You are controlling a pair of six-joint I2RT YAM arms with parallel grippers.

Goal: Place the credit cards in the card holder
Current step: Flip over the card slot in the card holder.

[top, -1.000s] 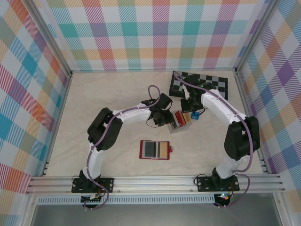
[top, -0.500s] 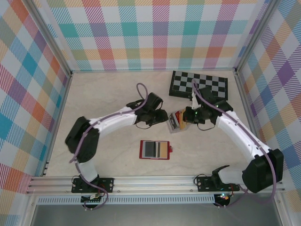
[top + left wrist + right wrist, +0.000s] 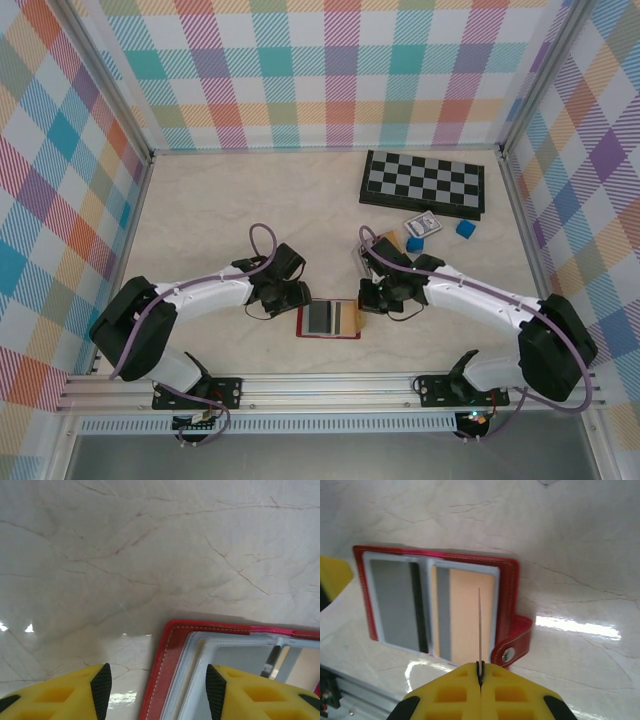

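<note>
Right gripper pinches a thin credit card edge-on over the open red card holder.

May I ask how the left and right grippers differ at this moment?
The left gripper stands open and empty; the right gripper is shut on a thin card. The left is at the card holder's left edge, the right over its right sleeve. Both are yellow-tipped.

Tabletop: smooth, glossy marble-look slab with fine brown veins. Card holder: red leather-like cover, pale stitching, clear plastic sleeves, shiny metal snap. Right gripper: matt yellow moulded plastic, clamping a thin, stiff credit card.
</note>
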